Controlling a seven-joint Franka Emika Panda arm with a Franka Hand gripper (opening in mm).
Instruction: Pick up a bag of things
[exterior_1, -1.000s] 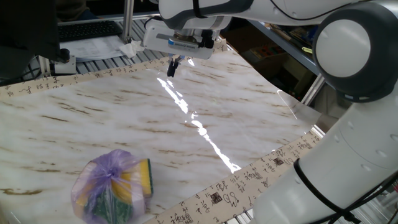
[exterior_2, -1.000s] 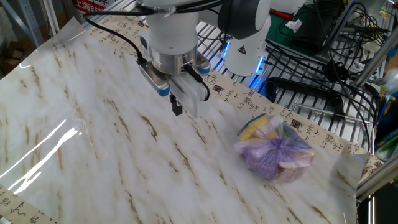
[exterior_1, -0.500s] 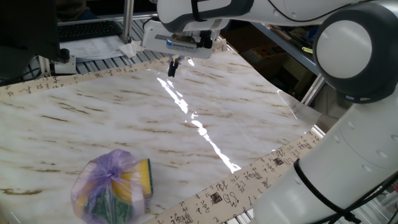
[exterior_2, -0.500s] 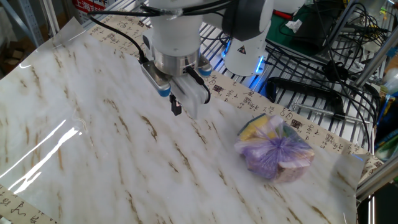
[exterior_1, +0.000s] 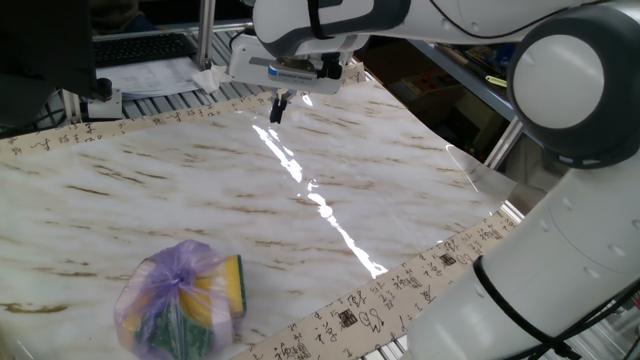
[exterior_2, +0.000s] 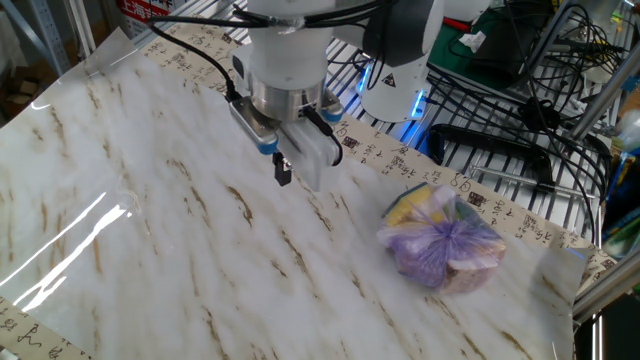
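Observation:
The bag of things (exterior_1: 183, 298) is a lumpy pale-purple plastic bag knotted on top, with yellow and dark green sponges showing through. It rests on the marble-patterned table near the front left edge in one fixed view, and at the right side of the table (exterior_2: 443, 241) in the other fixed view. My gripper (exterior_1: 278, 106) hangs above the far middle of the table, well away from the bag. In the other fixed view the gripper (exterior_2: 283, 171) points down with its dark fingers together and nothing between them.
The marble-patterned sheet (exterior_1: 300, 190) has a border strip printed with characters (exterior_1: 400, 290). A wire rack with black cables (exterior_2: 520, 150) stands behind the bag. A keyboard and papers (exterior_1: 150, 60) lie beyond the far edge.
The gripper has stayed in the same place. The bag has not moved.

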